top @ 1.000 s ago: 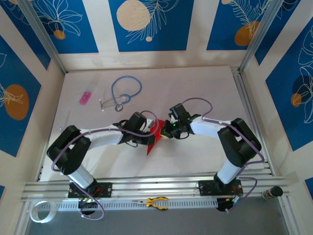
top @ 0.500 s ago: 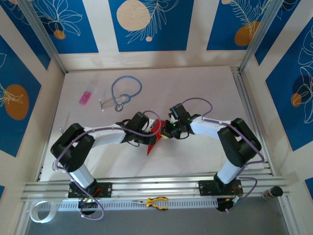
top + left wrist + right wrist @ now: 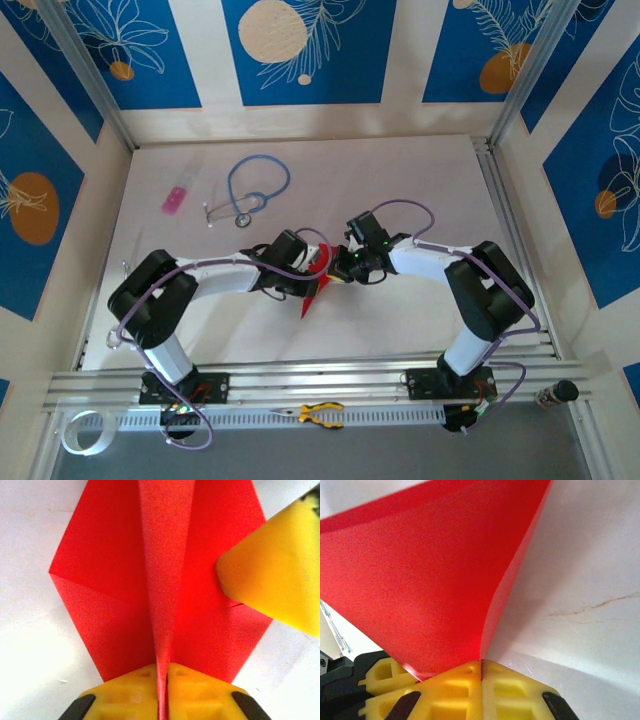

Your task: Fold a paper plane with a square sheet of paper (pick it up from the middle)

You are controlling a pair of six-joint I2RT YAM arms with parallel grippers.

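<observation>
Start at your far left in the top view: a clear roll of tape lies on the rail below the table edge. On the white table, a small pink rectangular item lies near the far left corner. Just to its right is a blue-tubed stethoscope coiled in a loop. Both are well apart from the arms.

Your left gripper reaches in to the middle of the table. On its wrist camera the yellow fingers are pressed together on the raised centre crease of the bright red folded paper plane, pinching that ridge between them.

The paper plane sits between the two grippers, its sharp tip pointing toward the near edge and its side flaps spread on the table. A pair of yellow-handled pliers rests on the rail below it.

Your right gripper meets the paper from the other side. One of its yellow fingers touches the right flap. On its own camera the jaws are closed, clamping the paper's edge.
</observation>
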